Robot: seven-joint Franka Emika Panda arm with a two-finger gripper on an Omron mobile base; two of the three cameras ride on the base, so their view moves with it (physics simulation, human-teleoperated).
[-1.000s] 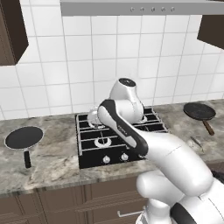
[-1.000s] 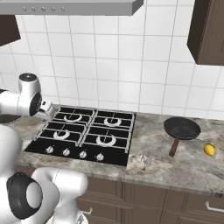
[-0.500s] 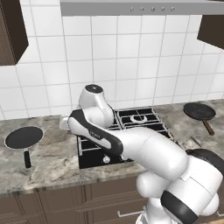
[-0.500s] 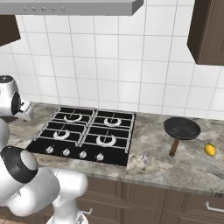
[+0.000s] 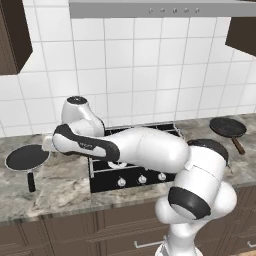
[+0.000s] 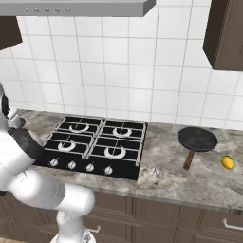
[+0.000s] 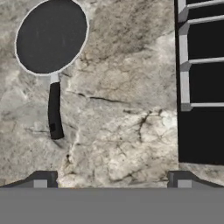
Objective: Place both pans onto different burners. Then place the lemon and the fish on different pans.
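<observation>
I swing the arm left across the cooktop (image 5: pixel 135 155); a second ago its elbow stood over the burners (image 6: pixel 114 152), now the hand reaches past the cooktop's left edge toward the left pan (image 5: pixel 26 157).

Hand view, near to far: gripper (image 7: pixel 111 179) at the bottom edge, tips wide apart, nothing between them. Bare marble counter (image 7: pixel 118 122) just ahead. Left pan's handle (image 7: pixel 53 111) left of centre, its bowl in the upper left of the frame. Cooktop grate along the right edge.

Left base view: left pan sits on the counter at mid left, handle pointing toward the camera; the hand is close beside it, not touching.

Right base view: right pan (image 6: pixel 197 140) on the counter at mid right, lemon (image 6: pixel 228 162) just right of it, both untouched. A small pale thing near the counter's front edge may be the fish; too small to tell.

Judgement: nothing placed yet. The swing sets up a grasp on the left pan; I must shift left to centre over the handle.
</observation>
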